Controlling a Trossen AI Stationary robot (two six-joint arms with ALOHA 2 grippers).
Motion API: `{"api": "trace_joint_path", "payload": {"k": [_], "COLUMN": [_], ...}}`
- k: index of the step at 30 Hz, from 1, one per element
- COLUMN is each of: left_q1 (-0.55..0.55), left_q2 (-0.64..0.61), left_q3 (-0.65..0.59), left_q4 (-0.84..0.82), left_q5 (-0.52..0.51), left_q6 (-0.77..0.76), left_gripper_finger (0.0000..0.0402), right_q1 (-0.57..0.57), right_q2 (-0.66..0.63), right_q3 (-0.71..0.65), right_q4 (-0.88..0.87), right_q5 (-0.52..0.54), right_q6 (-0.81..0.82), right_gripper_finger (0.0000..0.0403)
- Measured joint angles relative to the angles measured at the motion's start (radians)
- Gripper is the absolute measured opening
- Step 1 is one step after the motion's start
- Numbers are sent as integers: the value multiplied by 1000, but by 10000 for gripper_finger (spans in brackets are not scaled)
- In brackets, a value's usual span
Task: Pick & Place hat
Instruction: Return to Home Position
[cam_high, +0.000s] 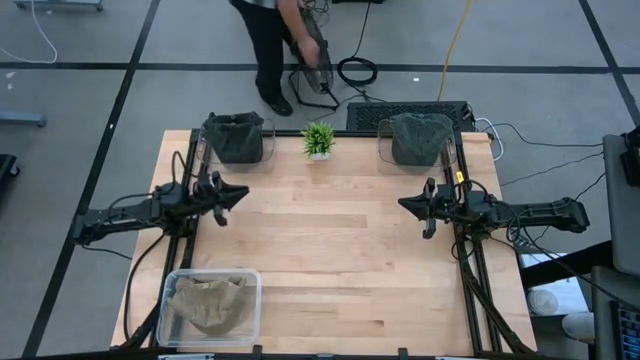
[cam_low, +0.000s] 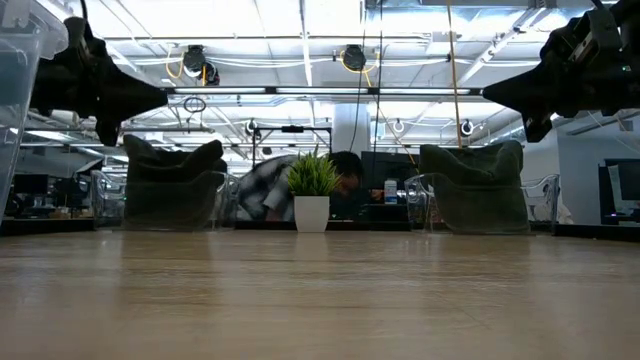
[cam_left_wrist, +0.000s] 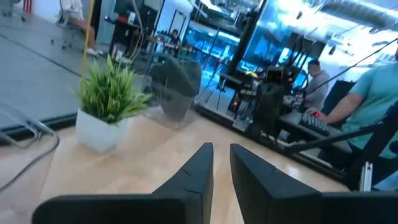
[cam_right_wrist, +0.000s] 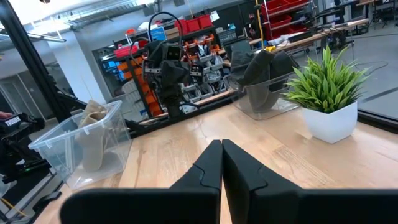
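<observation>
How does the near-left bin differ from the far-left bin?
The near-left bin holds crumpled tan fabric; the far-left bin holds a dark cap. The near-left bin looks larger and sits at the front corner of the table; the far-left bin stands at the back edge, near the plant. Both are clear plastic. The left pincer hovers between them.

Finding: robotics lab or workshop. Beyond the wooden table (cam_high: 330, 260) stand racks of red parts bins (cam_right_wrist: 196, 25), a person (cam_left_wrist: 373, 93) at a keyboard workstation, and an exposed ceiling with strip lights (cam_low: 300, 40). Beside the table, loose cables (cam_high: 357, 70) cross a taped grey floor.
</observation>
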Motion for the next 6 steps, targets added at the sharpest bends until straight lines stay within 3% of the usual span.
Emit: {"api": "trace_joint_path", "payload": {"k": [6], "left_q1": [-24], "left_q2": [-1], "left_q3": [-4], "left_q4": [48], "left_q5": [-2], "left_q6": [1], "left_gripper_finger": [63], "right_q1": [0], "right_q2": [0], "right_q3": [0], "right_q4": [1], "right_q5": [0], "right_q6": [0], "right_gripper_finger": [0]}}
